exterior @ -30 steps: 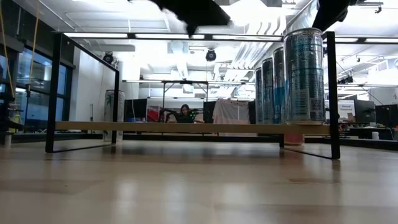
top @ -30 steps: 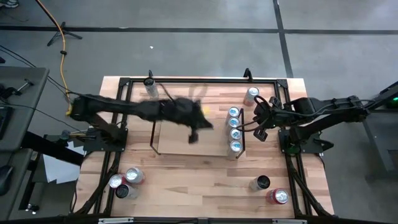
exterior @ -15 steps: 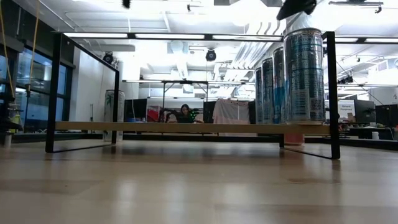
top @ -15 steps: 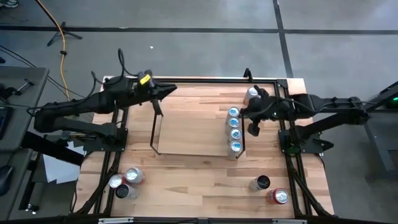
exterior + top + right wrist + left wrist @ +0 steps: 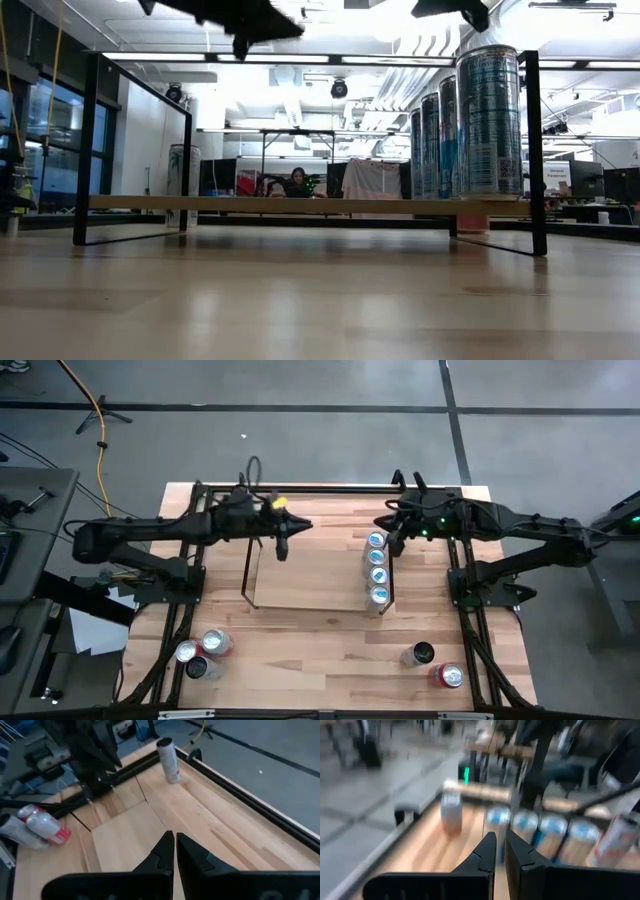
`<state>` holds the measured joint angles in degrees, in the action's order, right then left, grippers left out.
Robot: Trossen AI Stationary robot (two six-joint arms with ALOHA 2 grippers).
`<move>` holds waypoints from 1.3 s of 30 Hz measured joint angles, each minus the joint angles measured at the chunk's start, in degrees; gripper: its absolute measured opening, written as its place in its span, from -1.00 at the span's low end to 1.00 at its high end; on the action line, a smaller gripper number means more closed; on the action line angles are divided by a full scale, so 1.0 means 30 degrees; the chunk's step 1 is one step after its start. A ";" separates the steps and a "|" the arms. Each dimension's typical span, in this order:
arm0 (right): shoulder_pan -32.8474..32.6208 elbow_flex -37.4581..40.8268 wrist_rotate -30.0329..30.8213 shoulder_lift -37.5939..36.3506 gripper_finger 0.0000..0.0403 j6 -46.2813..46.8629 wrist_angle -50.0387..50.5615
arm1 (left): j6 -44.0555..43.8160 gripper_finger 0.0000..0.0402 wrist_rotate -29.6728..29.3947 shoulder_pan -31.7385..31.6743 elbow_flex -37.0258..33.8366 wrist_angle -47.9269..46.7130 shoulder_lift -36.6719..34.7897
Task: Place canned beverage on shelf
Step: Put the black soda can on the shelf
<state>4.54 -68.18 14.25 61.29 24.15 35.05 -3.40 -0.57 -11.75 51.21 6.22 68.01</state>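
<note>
The shelf (image 5: 310,575) is a light-wood board with black wire frames at both short ends. Several blue cans (image 5: 378,568) stand in a row at its right end; they also show in the low view (image 5: 487,120) and the left wrist view (image 5: 540,832). My left gripper (image 5: 298,526) (image 5: 500,845) is shut and empty above the shelf's far edge, a little left of its middle. My right gripper (image 5: 380,522) (image 5: 175,842) is shut and empty above the far end of the can row. Both are high above the shelf in the low view.
One can (image 5: 169,760) stands at the table's far edge on the left, another (image 5: 451,812) at the far right. Three cans (image 5: 200,655) stand at the near left and two (image 5: 435,665) stand at the near right. Black rails (image 5: 320,488) frame the tabletop.
My left gripper has swung from above the shelf's middle toward the table's far left corner, then come back a little toward the right. My right gripper has gone toward the far edge and a little left, to above the far end of the can row.
</note>
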 joint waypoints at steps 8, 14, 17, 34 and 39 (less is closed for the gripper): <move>-0.0010 -0.0029 -0.0090 0.0244 -0.98 -0.0704 -0.1916 | 0.0479 -1.00 0.4349 -0.1246 0.0005 0.1314 -0.2335; -0.0002 -0.0029 -0.0235 0.0324 -0.98 -0.2902 -0.2080 | -0.1293 -0.99 0.5112 -0.1454 0.0005 0.0913 -0.4140; -0.0002 -0.0029 -0.0345 0.0324 -0.97 -0.3288 -0.2077 | -0.1492 -0.99 0.5065 -0.1450 0.0005 0.0629 -0.4874; -0.0002 -0.0029 -0.0179 0.0324 -0.43 -0.4075 -0.2077 | -0.1165 -0.72 0.0632 -0.1453 0.0005 -0.0756 -0.6053; -0.0002 -0.0029 0.0100 0.0324 0.00 -0.4070 -0.2077 | -0.1152 -0.31 0.0303 -0.1450 0.0005 -0.0904 -0.6118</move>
<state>4.54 -68.27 14.55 62.26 11.94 28.82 -6.86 0.34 -16.10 51.22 3.51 49.65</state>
